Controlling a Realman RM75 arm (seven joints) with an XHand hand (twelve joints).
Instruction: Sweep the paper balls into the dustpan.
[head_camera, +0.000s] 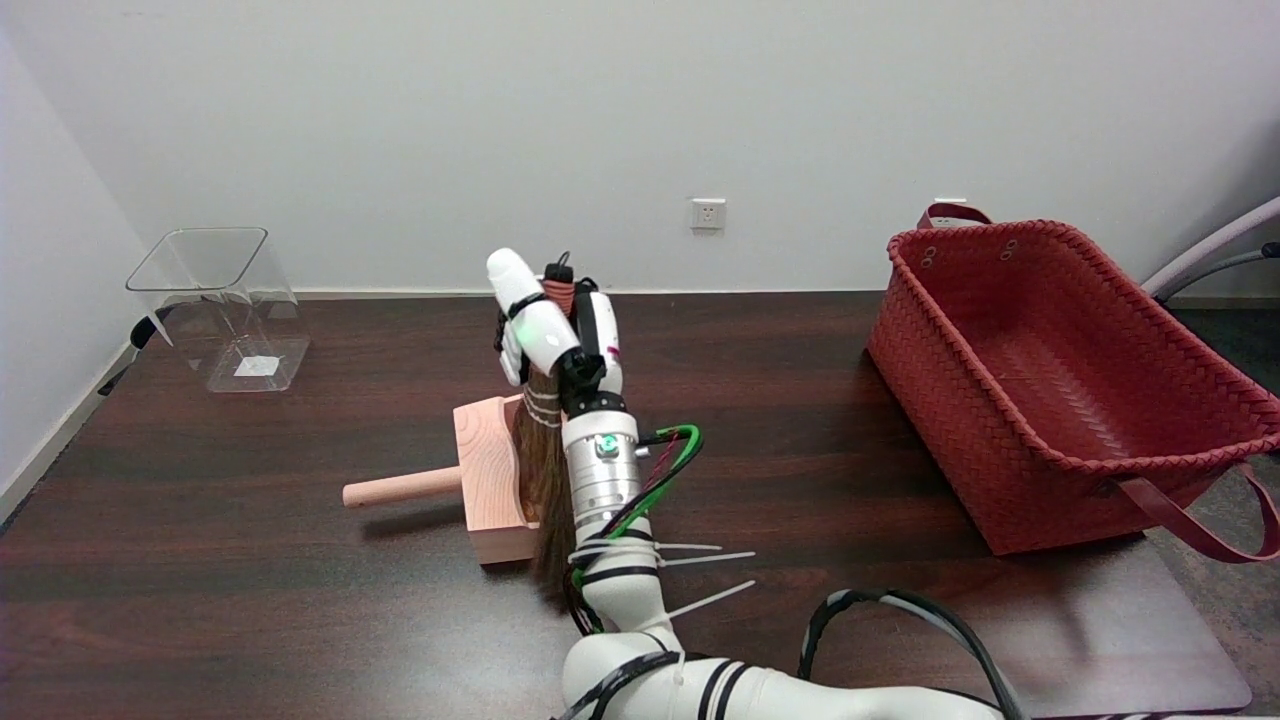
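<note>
Robot's right hand (555, 335), black & white, grips the top of a small brown straw hand-broom (545, 480) above a dark wood table (250, 560). Bristles hang at the open side of a pale wooden dustpan w/ round peg handle (480, 485), mid-table. Paper balls can't be made out. Clear plastic bin (225, 305) far left; red woven basket (1060, 380) at right.

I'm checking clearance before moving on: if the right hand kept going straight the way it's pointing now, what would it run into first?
The right hand, gripping the broom, points up and away toward the back wall. Nothing shows in that line before the wall, though depth is hard to judge. The wooden dustpan sits below and behind it.
</note>
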